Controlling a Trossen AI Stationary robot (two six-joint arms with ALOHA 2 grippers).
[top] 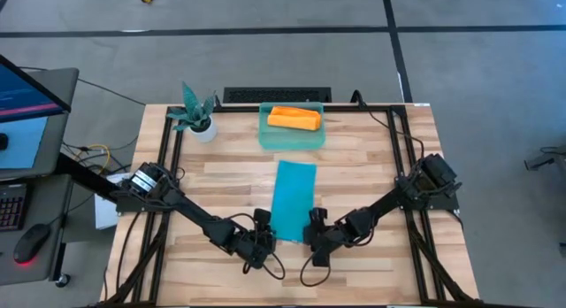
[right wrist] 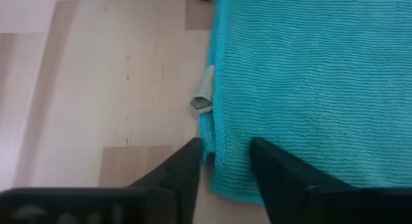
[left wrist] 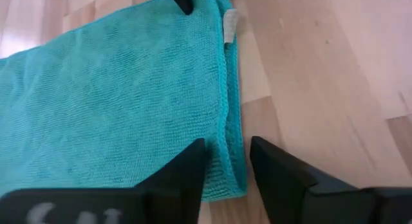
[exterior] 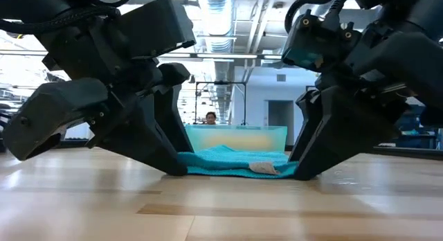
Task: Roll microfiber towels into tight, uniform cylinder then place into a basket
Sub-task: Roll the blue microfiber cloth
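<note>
The teal towel (top: 294,200) lies flat on the table in a long strip, running from near to far. A small white tag (right wrist: 205,95) sticks out of its near edge. My left gripper (left wrist: 226,166) stands open at the towel's near left corner. My right gripper (right wrist: 222,166) stands open at the near right corner. Each has one finger over the cloth and one off the near edge. The orange towel (top: 294,119) lies rolled up inside the teal-green basket (top: 265,138) at the far middle. My left gripper comes slanting down from the table's left. One fingertip (left wrist: 190,163) sits on the cloth just inside the near edge (left wrist: 233,153). The other (left wrist: 273,166) stands on the wood beside it. The towel lies flat on the table. My right gripper comes slanting down from the table's right. One fingertip (right wrist: 277,169) sits on the cloth by the near right corner (right wrist: 222,185). The other (right wrist: 187,163) stands on the wood just off the near edge. The cloth lies flat.
A teal potted plant (top: 196,116) stands at the far left, and a black keyboard (top: 276,96) lies behind the basket. Bare wood lies to both sides of the towel. A person (exterior: 210,118) shows far off beyond the table.
</note>
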